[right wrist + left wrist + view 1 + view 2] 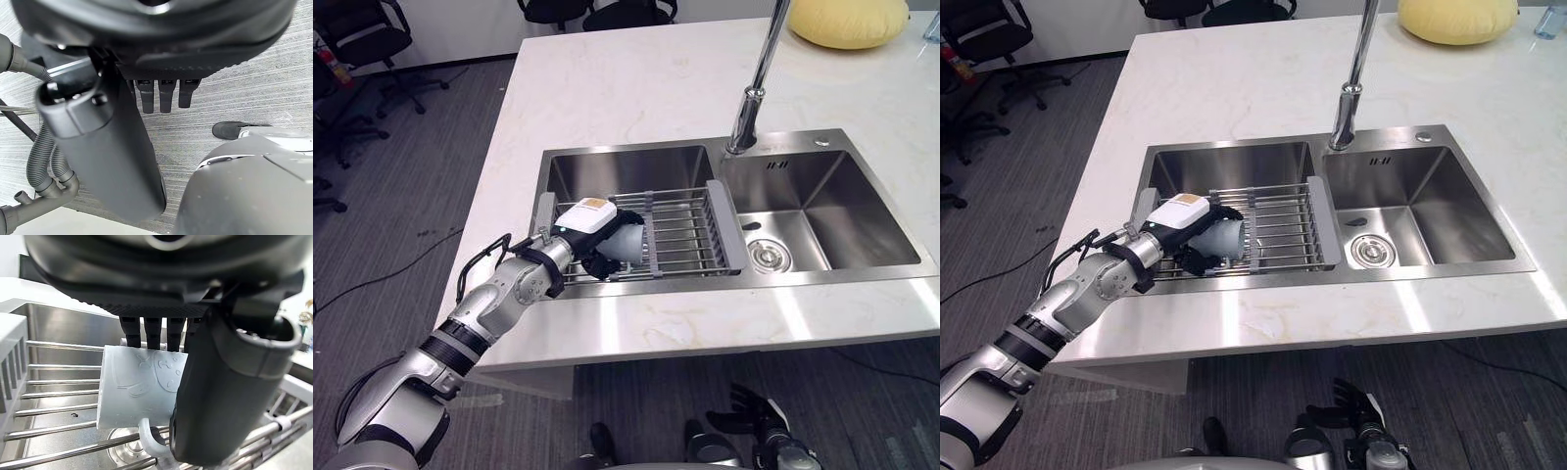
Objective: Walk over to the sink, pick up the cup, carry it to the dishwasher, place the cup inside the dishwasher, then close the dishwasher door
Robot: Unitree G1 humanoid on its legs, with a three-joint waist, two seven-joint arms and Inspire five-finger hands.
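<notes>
The silver-grey left arm (494,304) reaches forward, and its dark left hand (589,233) has fingers and thumb curled round a pale translucent cup (139,389). The dark right hand (747,408) hangs low, its fingers relaxed and straight.

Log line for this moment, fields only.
phase: grasp at sink | left hand: closed round cup | cup: on its side, over rack | right hand: open, low, idle

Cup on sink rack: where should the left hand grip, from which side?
Round its body, from the left end of the rack: the cup lies on its side on the bars, wall exposed. The left hand sits so, fingers and thumb on opposite sides.
</notes>
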